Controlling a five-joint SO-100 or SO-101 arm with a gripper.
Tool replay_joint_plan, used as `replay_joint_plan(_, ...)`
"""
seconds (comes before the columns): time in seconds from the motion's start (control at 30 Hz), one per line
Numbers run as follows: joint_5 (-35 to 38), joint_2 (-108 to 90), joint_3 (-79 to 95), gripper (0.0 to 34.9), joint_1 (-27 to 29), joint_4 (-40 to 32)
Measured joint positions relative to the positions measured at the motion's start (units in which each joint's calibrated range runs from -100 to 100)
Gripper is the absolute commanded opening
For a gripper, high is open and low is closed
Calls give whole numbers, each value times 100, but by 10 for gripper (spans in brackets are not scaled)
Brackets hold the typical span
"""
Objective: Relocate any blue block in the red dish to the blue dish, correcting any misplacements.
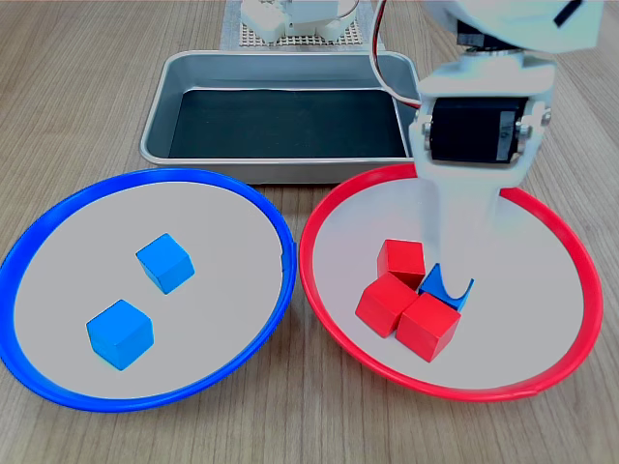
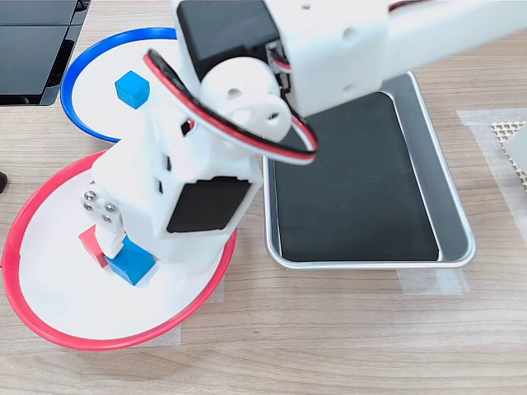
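One blue block [image 1: 447, 287] (unlabelled) at hand [image 1: 443, 275]

The arm [image 2: 214, 164] hides most of the blue dish [image 2: 82, 66] (second exterior view) and the red cubes [image 2: 92, 245].

front view low and close, overhead side view, both sharing red dish [image 1: 334, 208]

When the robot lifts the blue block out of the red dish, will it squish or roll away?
Probably neither. The blue block has flat faces and sharp corners, so it looks stiff and unlikely to roll. It looks small and likely light beside the tool. It sits tight against red cubes in the red dish, so those may get nudged.
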Motion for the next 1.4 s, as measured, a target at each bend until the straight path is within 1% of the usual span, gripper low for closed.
replay_joint_plan(0.43,-54,0,145,130,221,-33)
replay_joint_plan(0.63,-68,0,163,133,195,-41)
replay_joint_plan(0.9,-93,0,163,133,115,-179)
replay_joint_plan(1.2,-147,0,254,132,345,-367)
replay_joint_plan(1.4,-147,0,290,132,389,-489)
